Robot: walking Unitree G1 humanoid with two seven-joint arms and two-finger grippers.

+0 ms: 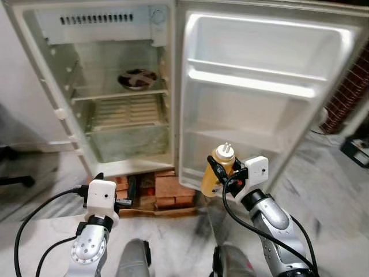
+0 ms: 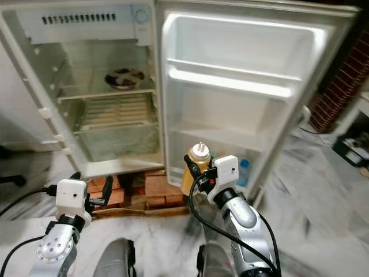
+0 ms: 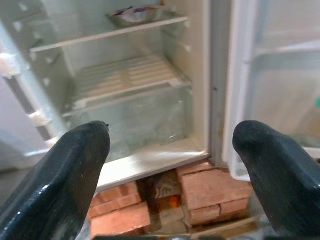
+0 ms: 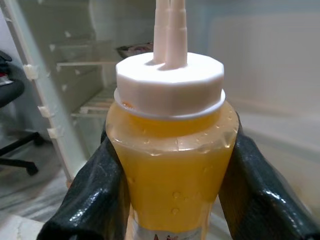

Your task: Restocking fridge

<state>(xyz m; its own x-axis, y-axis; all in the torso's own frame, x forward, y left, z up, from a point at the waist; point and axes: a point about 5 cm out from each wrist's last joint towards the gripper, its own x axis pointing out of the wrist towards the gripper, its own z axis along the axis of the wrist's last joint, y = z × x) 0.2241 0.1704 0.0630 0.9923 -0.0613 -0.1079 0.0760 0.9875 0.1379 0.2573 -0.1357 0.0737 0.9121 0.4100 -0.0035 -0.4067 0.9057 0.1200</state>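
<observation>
A: Where is the bottle (image 1: 218, 171)?
B: Upright in the right gripper (image 1: 222, 173), fingers (image 4: 102, 192) clamped on both its sides, near the open fridge door (image 1: 262, 86).
A: And the left gripper (image 3: 170, 150)?
B: Fingers spread, grasping nothing, low before the fridge (image 1: 92, 34); a bowl (image 1: 137, 79) sits on the far shelf.
</observation>
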